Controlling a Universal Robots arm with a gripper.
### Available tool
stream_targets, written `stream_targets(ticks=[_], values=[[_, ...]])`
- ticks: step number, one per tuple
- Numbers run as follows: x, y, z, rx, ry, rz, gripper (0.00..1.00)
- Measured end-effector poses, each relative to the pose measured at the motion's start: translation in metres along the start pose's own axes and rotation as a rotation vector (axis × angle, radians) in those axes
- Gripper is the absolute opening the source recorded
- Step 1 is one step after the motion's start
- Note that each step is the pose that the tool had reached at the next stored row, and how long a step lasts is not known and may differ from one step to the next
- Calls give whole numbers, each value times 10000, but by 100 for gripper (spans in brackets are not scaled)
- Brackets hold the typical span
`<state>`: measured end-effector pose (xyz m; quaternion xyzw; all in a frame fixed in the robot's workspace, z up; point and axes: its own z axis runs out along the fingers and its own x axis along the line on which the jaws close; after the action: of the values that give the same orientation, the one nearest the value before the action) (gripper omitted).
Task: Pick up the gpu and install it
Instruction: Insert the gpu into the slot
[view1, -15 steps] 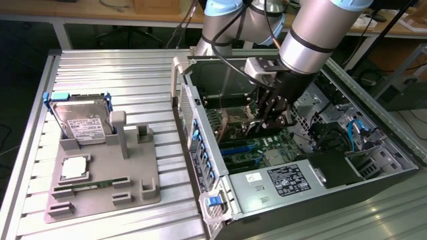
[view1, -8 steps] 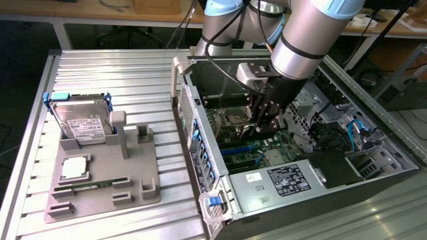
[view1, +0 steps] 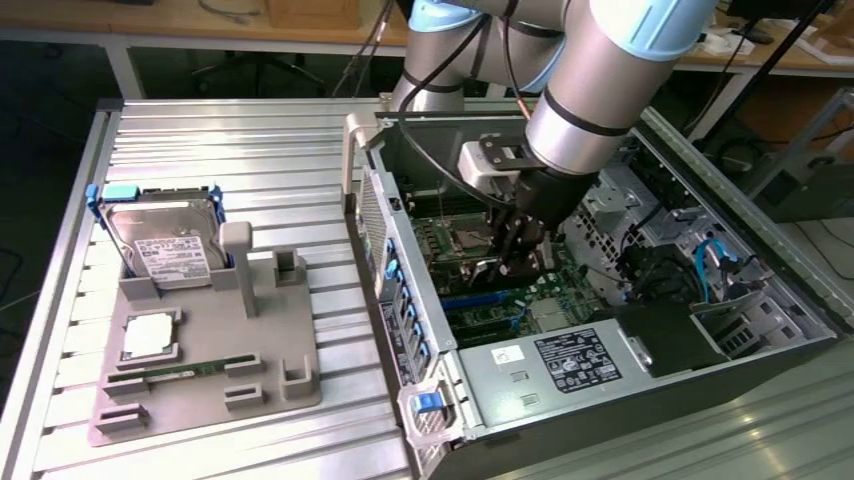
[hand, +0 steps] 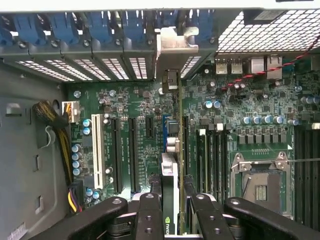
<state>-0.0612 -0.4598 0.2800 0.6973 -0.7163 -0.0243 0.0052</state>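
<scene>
Silver-grey arm (view1: 601, 80) with pale blue joint caps

Black cables ran along its tubular links. A white block sat at the wrist above the black gripper (hand: 170, 205), whose matte fingers (hand: 149, 215) carried round screw heads.

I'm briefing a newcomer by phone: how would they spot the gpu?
Look inside the open computer case, above the green motherboard. The gpu is the thin card held edge-on in the gripper, its silver bracket toward the blue slot latches, unlike the seated boards.
</scene>
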Motion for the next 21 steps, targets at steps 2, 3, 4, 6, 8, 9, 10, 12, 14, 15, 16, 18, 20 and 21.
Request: stream_targets(ticks=[2, 3, 4, 6, 8, 9, 10, 12, 14, 15, 16, 18, 20, 21], values=[[12, 5, 8, 1, 3, 0, 27], [18, 7, 13, 1, 2, 1, 27], [21, 10, 20, 1, 3, 2, 27], [23, 30, 38, 1, 4, 1, 27], [24, 58, 70, 1, 5, 2, 27], [25, 65, 88, 2, 4, 1, 27], [26, 70, 107, 1, 5, 1, 27], [28, 86, 154, 1, 4, 1, 27], [28, 105, 178, 1, 4, 1, 27], [29, 114, 182, 2, 6, 1, 27], [29, 123, 183, 2, 6, 0, 27], [29, 137, 185, 3, 5, -2, 27], [29, 145, 185, -1, 4, 2, 27], [29, 146, 185, -2, 4, 2, 27]])
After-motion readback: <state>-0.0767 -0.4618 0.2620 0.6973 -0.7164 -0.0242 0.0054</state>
